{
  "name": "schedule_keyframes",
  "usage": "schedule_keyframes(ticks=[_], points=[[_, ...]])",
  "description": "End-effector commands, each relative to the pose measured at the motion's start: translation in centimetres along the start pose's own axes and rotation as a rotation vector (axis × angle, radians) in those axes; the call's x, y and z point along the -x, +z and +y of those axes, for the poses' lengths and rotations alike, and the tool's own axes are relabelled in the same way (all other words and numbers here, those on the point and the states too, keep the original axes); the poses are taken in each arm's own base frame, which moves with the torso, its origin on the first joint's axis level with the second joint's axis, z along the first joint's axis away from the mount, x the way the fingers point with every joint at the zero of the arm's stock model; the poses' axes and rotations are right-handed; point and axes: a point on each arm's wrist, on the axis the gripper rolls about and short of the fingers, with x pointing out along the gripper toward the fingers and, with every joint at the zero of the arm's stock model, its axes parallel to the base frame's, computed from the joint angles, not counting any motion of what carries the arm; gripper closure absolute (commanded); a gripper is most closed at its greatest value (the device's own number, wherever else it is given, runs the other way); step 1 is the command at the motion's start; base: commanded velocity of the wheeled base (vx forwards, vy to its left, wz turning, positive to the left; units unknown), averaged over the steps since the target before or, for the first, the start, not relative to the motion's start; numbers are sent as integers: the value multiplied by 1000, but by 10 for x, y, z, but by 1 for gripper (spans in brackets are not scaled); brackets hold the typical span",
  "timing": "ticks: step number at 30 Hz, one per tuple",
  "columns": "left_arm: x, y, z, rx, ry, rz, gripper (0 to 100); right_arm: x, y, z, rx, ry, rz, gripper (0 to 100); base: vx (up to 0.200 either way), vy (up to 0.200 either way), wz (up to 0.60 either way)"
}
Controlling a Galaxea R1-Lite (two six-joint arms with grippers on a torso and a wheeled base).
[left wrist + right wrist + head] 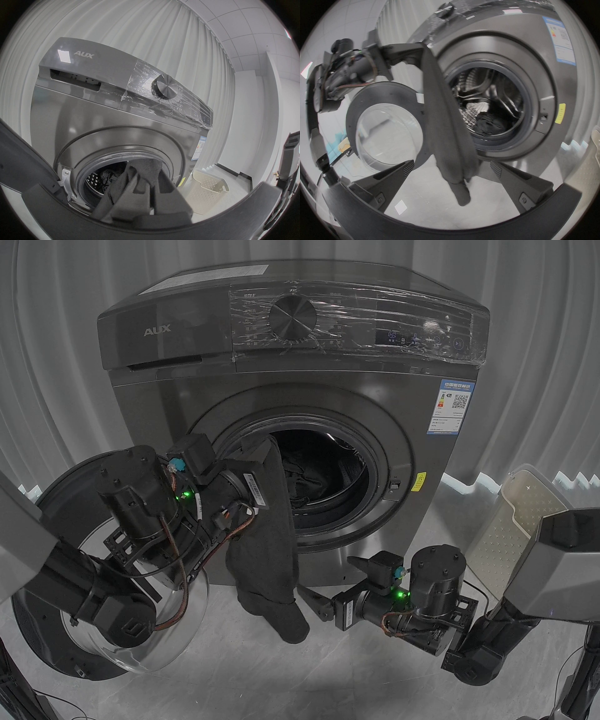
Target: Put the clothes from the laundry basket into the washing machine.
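A dark grey garment (265, 552) hangs from my left gripper (265, 449), which is shut on its upper end just in front of the washing machine's (294, 396) open drum mouth (331, 477). The left wrist view has the cloth (137, 184) bunched between the fingers (172, 200). Its lower end (459, 190) dangles near the floor. My right gripper (325, 577) sits low beside that hanging end, open, with the cloth (447, 134) in front of its spread fingers (390, 178). More dark clothes (487, 123) lie inside the drum.
The round door (106, 590) is swung open to the left, behind my left arm. A pale laundry basket (512, 521) stands on the floor to the right of the machine. Curtains hang behind the machine, and bare floor lies in front.
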Motion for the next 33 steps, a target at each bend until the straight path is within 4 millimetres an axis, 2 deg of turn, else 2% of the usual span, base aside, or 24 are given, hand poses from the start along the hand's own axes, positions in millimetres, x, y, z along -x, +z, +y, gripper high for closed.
schedule_keyframes(ticks=[1,9,10,14,20,21,27,33], points=[[-3,-5,0,-2,3,11,100,-5,-11,12,31,61,6,0,0,0,0],[-3,-5,-2,0,-2,11,100,-36,-18,17,35,73,-30,0,0,0,0],[-3,-5,-2,1,-3,10,100,-50,-17,15,33,62,-53,0,0,0,0],[-3,-2,-3,2,-4,3,100,-70,-19,5,28,18,-81,0,0,0,0],[-3,0,-3,3,-6,-5,100,-87,-23,0,24,3,-101,0,0,0,0],[-3,0,-3,3,-6,-5,100,-89,-24,0,24,-6,-100,100,0,0,0],[-2,2,-4,6,-8,-9,100,-103,-21,-16,16,-85,-122,100,0,0,0],[-1,2,-3,7,-5,-10,100,-103,-19,-21,12,-96,-133,100,0,0,0]])
